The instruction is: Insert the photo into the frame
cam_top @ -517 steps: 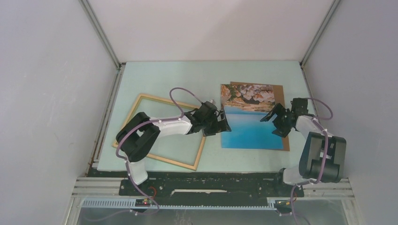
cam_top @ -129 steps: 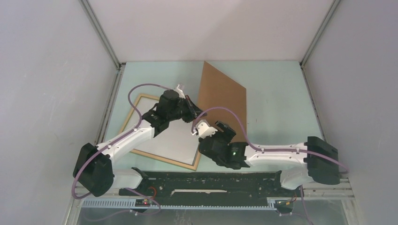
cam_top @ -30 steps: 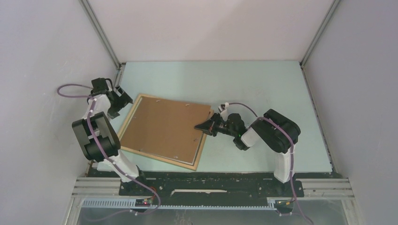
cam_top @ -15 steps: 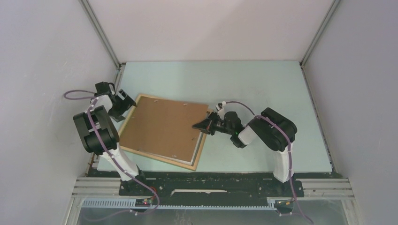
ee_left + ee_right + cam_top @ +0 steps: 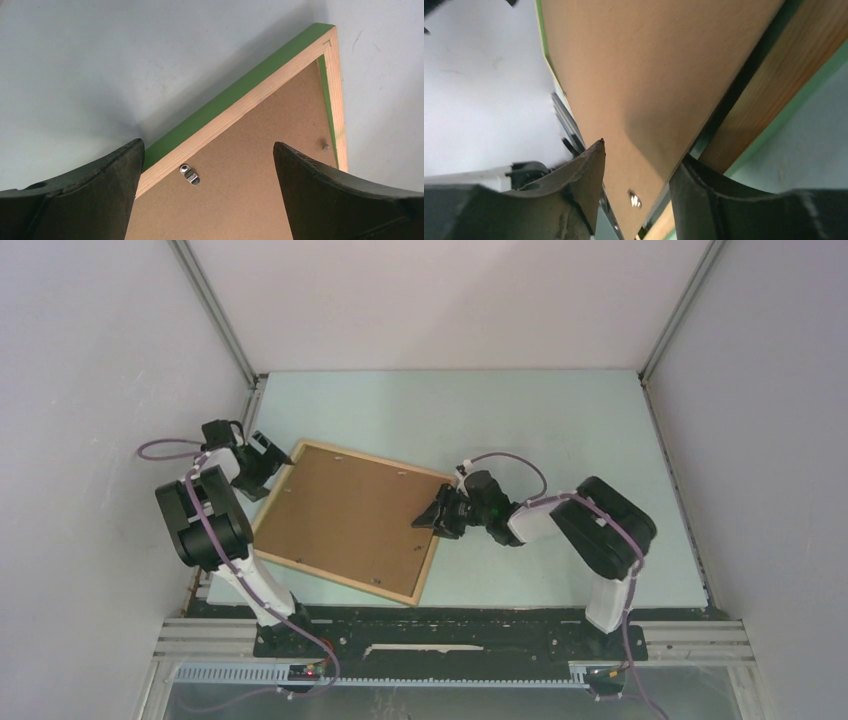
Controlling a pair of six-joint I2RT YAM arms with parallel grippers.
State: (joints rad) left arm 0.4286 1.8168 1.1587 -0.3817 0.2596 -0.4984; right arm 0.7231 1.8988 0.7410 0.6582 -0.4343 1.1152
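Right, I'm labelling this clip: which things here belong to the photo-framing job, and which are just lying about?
Job: frame; photo, not visible in any view.
Lying about: brown board, set inside the frame; table.

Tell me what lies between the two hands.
The frame, filled by its brown backing board, lies between left hand and right hand; top view shows it.

One frame, one brown board, two grippers, left gripper and right gripper, one table
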